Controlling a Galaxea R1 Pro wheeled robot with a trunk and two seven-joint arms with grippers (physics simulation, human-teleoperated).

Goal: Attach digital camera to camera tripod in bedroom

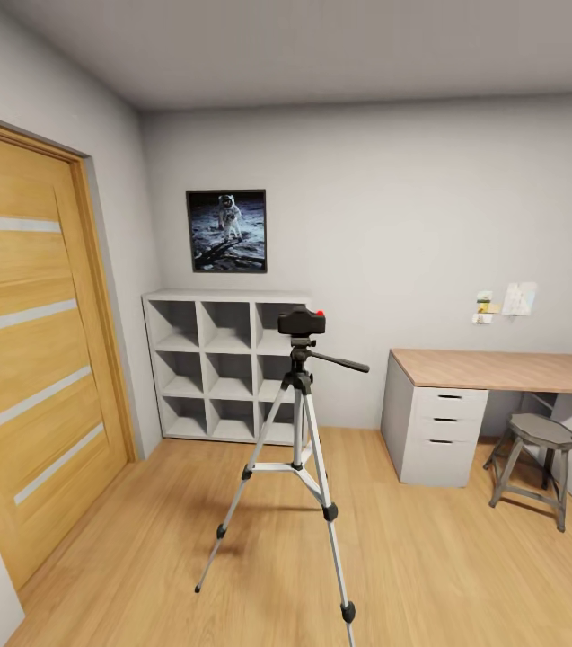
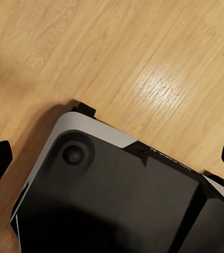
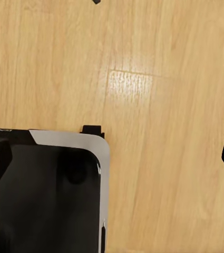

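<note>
The camera [image 1: 302,322] sits on top of the tripod [image 1: 299,449], on its black head, level and facing roughly toward the robot, its red dot at the upper right corner. It looks seated squarely, with no gap to be seen between body and head, so the attaching seems done; whether it is truly locked on cannot be read from here. The pan handle sticks out to the right of the head. All three legs stand spread on the wood floor [image 1: 429,557] in the middle of the bedroom, well clear of the furniture.

Nothing holds the camera. In the wrist views both arms hang over the robot's own base [image 2: 117,195], looking down at the floor. The left gripper [image 2: 114,168] shows dark fingertips far apart at the picture's two sides, with nothing between them; the right gripper [image 3: 112,163] is likewise spread and empty.

Behind the tripod stands a white cube shelf [image 1: 223,364] under an astronaut picture [image 1: 226,230]; a door [image 1: 34,359] is at the left, a desk [image 1: 501,395] and stool [image 1: 532,463] at the right. Little, if anything, appears left to do.
</note>
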